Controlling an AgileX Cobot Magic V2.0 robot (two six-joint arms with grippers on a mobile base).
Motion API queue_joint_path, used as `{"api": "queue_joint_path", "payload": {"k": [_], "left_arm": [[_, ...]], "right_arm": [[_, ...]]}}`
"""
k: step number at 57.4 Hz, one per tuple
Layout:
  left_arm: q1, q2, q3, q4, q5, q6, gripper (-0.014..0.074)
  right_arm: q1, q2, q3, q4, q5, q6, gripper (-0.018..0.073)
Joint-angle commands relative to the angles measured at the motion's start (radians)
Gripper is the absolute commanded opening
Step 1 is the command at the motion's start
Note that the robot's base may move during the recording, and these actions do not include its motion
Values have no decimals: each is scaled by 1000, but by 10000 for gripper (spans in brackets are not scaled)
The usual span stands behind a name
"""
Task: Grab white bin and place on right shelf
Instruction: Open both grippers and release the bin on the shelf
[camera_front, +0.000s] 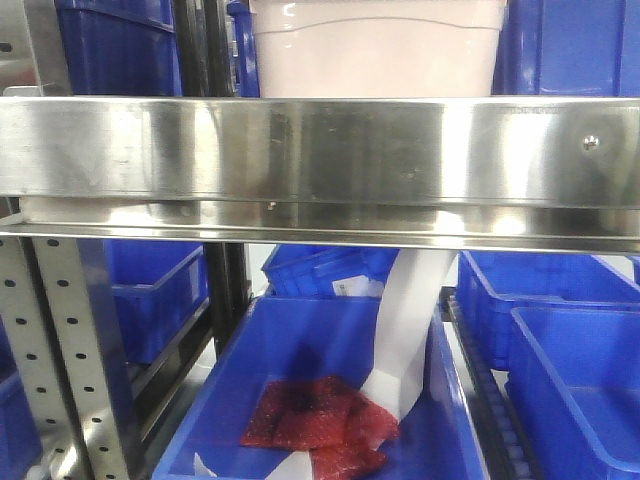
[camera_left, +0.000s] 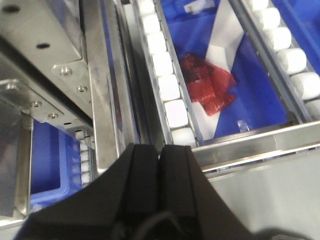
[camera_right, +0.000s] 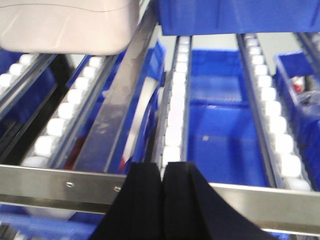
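Bin and shelf are already together: the white bin (camera_front: 375, 50) stands on the right shelf (camera_front: 320, 150), behind its broad shiny front rail, with blue crates (camera_front: 570, 45) on both sides of it. Seen from the right wrist, the bin rests on the white rollers (camera_right: 55, 125) of the shelf, far from the right gripper (camera_right: 163, 175), whose black fingers are pressed together and hold nothing. The left gripper (camera_left: 159, 160) is also closed and empty, above a lower blue crate (camera_left: 260, 95) with a red bag (camera_left: 207, 85) inside.
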Motion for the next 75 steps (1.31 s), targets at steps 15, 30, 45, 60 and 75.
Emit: {"api": "queue_joint_path", "payload": {"k": [15, 30, 45, 60, 75], "left_arm": [[-21, -400, 442, 7, -542, -33, -120], [-21, -650, 721, 12, -794, -29, -120], [-21, -727, 765, 14, -850, -29, -120], [-21, -727, 765, 14, -846, -29, -120], [-21, -727, 765, 14, -846, -29, -120]], "right_arm": [[-8, -334, 276, 10, -281, -17, 74], [-8, -501, 347, 15, -321, -21, 74], [-8, -531, 347, 46, -376, -21, 74], [-8, -531, 347, 48, -333, -20, 74], [-8, -531, 347, 48, -334, -20, 74]]}}
